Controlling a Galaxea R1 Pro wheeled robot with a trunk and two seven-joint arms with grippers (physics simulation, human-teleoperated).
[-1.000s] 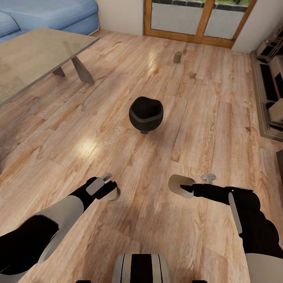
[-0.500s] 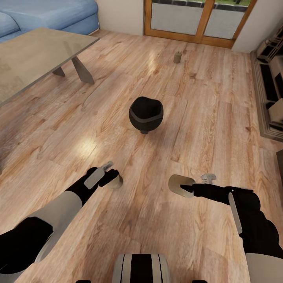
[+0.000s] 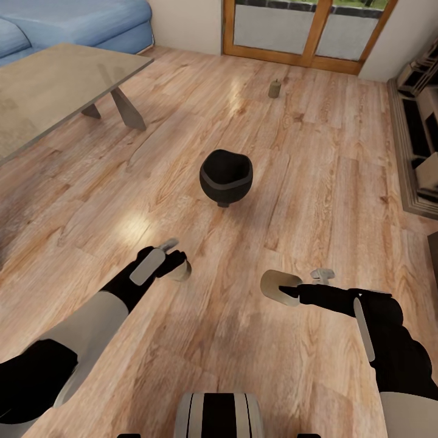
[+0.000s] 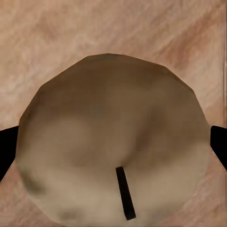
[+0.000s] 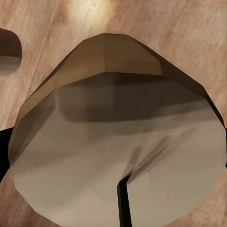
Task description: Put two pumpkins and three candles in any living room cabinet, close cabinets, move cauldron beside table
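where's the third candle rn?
In the head view the third candle stands alone on the wood floor at the far end of the room, near the glass door, well beyond the cauldron and slightly to its right.

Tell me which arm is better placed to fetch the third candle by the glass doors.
Neither is free: the left gripper holds a candle and the right gripper holds another candle. The far candle stands slightly toward the right, so right, once emptied.
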